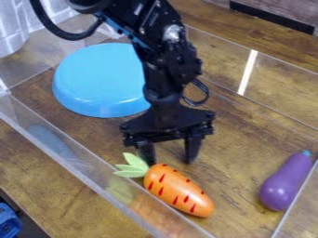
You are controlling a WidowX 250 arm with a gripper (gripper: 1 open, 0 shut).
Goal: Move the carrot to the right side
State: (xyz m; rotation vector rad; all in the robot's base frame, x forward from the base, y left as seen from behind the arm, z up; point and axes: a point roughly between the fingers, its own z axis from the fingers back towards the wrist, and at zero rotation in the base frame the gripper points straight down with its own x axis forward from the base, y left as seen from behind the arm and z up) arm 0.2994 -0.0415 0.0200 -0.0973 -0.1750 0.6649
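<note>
Gripper Poised Behind Toy Carrot

A black gripper [170,153] hangs fingers-down beside the leafy end of a toy carrot [178,190], its claw spread apart with nothing visibly between the fingers. The carrot lies near the clear wall [89,167], left of the purple eggplant [285,180]. The placement likely suits a sideways push; a grasp would need better alignment.

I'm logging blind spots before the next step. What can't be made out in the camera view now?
- Whether the gripper touches the carrot: one angle cannot settle it.
- Blue plate's right edge: hidden by the arm.
- Blue item, lower left: cut off by the picture's edge.
</note>
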